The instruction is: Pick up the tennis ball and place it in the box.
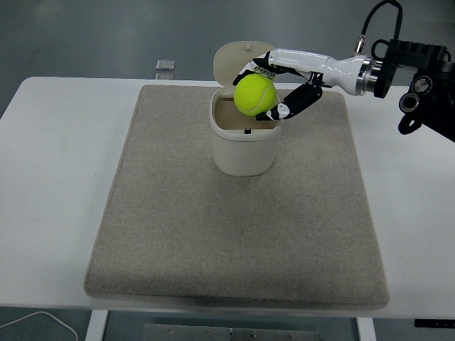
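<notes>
The robot's right hand (274,89), white-shelled with black finger segments, holds a bright yellow-green felt tennis ball (255,95) directly above the open mouth of a small cream plastic box (243,145) with rounded corners. The fingers (298,101) are curled around the ball from its right side and top, gripping it; the ball hangs over the box's right half, just above the rim, and is not inside. The box's hinged cream lid (233,62) stands upright behind the opening, partly hidden by the hand. The arm reaches in from the right of the box, its white forearm ending at a black wrist joint with a cable looping up from it. The box stands upright near the far edge of a rectangular beige fabric mat (234,241), which spreads out in front of the box across the white bench (50,177). A small grey square object (165,65) sits just past the bench's far edge, behind and to the left of the box.
</notes>
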Controlling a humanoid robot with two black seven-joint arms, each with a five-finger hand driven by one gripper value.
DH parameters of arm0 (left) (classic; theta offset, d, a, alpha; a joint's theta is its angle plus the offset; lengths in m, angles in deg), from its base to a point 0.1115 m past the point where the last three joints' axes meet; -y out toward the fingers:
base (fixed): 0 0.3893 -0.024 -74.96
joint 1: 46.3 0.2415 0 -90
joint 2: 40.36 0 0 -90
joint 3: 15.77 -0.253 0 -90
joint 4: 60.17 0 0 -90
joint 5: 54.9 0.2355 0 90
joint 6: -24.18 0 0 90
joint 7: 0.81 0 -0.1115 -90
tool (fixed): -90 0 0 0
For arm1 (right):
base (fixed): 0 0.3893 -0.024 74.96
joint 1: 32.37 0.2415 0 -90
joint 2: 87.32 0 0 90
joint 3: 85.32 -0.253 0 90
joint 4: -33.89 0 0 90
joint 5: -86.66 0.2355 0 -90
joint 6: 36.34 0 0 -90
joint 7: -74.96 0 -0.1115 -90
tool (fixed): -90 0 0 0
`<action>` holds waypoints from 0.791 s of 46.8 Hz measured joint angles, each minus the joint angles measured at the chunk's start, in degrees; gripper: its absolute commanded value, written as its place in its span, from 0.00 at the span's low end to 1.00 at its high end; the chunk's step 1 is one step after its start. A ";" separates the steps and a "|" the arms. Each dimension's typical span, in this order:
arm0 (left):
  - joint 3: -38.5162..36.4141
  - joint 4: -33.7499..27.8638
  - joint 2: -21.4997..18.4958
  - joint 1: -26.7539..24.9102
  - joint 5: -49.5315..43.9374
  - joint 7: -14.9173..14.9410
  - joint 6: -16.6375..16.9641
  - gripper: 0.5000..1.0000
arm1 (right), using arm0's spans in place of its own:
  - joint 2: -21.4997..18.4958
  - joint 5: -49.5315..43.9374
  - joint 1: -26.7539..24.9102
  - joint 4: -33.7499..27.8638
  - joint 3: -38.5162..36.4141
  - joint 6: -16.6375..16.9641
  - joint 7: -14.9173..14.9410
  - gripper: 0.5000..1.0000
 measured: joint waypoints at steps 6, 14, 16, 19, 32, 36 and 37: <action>0.00 0.00 0.00 -0.01 0.00 0.00 0.00 0.98 | 0.00 -0.19 0.08 -0.09 1.47 -0.01 0.00 0.65; 0.00 0.00 0.00 -0.01 0.00 0.00 0.02 0.98 | -0.01 -0.37 0.20 -0.32 1.91 -0.01 0.00 0.71; 0.00 0.00 0.00 -0.01 0.00 0.00 0.02 0.98 | -0.01 -0.37 0.20 -0.33 1.92 -0.01 0.00 0.71; 0.00 0.00 0.00 0.00 0.00 0.00 0.02 0.98 | -0.01 -0.37 0.20 -0.34 1.92 -0.01 0.00 0.72; 0.00 0.00 0.00 0.00 0.00 0.00 0.02 0.98 | 0.11 -0.16 0.21 -0.35 1.92 0.11 0.07 0.72; 0.00 0.00 0.00 0.00 0.00 0.00 0.02 0.98 | 0.43 0.15 0.21 -0.34 1.92 0.52 0.09 0.73; 0.00 0.00 0.00 0.00 0.00 0.00 0.02 0.98 | 0.60 0.27 0.23 -0.34 1.90 0.69 0.08 0.75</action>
